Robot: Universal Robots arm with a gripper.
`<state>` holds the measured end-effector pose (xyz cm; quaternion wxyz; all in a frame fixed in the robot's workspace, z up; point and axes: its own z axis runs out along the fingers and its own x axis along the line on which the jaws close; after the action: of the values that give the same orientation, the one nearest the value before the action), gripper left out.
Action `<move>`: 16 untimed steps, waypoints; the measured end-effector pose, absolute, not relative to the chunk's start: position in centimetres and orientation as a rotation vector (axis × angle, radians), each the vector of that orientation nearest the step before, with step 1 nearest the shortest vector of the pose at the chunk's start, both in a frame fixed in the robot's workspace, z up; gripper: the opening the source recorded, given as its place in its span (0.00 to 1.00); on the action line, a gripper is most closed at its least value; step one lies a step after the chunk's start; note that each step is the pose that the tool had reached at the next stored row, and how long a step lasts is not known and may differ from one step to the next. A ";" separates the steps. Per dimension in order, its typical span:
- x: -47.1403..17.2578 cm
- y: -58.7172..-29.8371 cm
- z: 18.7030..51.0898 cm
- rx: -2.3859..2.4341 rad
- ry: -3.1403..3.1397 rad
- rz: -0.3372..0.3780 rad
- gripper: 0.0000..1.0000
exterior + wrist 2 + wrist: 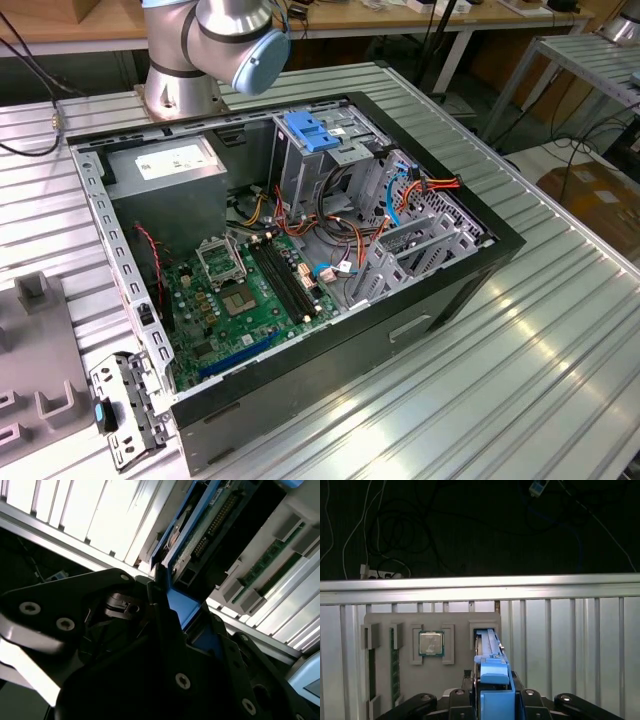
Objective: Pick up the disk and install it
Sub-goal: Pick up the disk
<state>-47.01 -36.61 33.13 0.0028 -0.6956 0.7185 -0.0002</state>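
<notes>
In the first wrist view the tool (495, 695) is clenched on the disk (490, 652), its black fingers (462, 700) pressed against either side of the blue plastic rail. The disk stands on edge, its far end at a slot in the grey tray (410, 680) on the ribbed metal tabletop (570, 645). The same tray holds a processor chip (431, 643) and memory sticks (394, 665) in separate pockets. In the second wrist view the disk's circuit board (207, 522) faces the camera. In the exterior view the open computer case (400, 330) lies on its side with the motherboard (250, 290) exposed.
</notes>
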 end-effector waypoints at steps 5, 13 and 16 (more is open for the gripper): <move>-47.0 -36.6 34.0 -2.181 2.253 0.000 0.37; -47.0 -36.6 35.4 -2.181 2.253 -0.001 0.37; -47.0 -36.6 35.7 -2.181 2.253 -0.001 0.37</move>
<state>-47.01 -36.60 35.65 0.0028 -0.6956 0.7185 -0.0002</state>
